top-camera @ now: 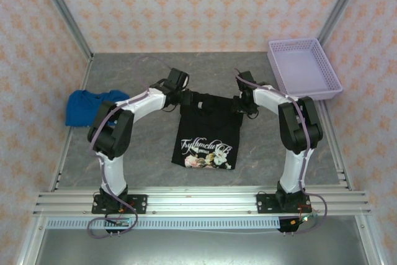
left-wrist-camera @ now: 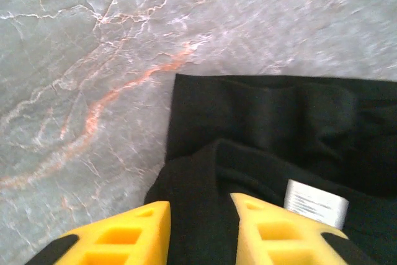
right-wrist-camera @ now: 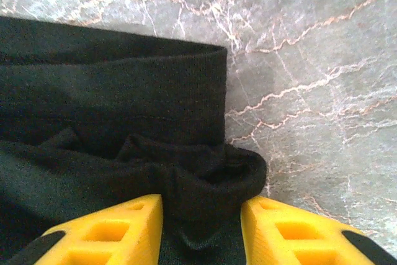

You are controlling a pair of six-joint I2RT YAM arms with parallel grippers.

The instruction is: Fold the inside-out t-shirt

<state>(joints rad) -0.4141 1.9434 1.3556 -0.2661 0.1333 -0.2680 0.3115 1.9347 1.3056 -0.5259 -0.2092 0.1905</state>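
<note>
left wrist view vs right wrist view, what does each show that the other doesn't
Left wrist: a white sewn-in label on the black t-shirt, beside the left pincer. Right wrist: a folded shirt edge, with cloth bunched up inside the right pincer. Both: black shirt cloth lying on the grey marbled table, with yellow fingers at the bottom of the picture.

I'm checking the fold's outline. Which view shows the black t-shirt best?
Top external: the whole t-shirt lies there, print up. Left wrist gives a corner with a white label; right wrist a bunched edge at the right pincer.
</note>
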